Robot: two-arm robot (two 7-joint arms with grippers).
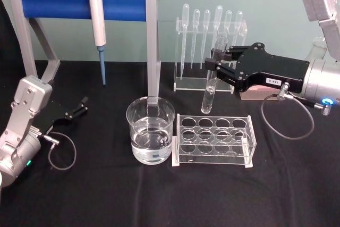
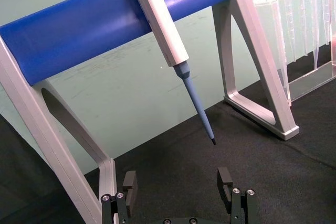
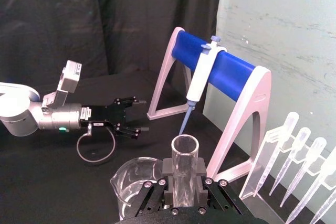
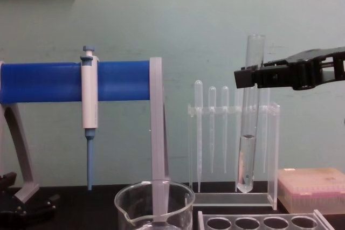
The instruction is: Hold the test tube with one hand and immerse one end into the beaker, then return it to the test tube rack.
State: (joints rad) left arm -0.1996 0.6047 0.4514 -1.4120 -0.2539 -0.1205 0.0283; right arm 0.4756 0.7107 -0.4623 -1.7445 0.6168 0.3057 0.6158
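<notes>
Now: right gripper (image 1: 217,63) pinches the test tube (image 1: 208,93) below its rim; it hangs near upright behind the rack (image 1: 249,143), right of the beaker (image 1: 151,109). Glass, likely light, slick, brittle: high grip suits, gentle squeeze. Left gripper (image 1: 82,104) parked, fingers spread.

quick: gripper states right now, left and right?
Left gripper: open, holding nothing, low at the left.
Right gripper: closed on the test tube, holding it upright.
</notes>
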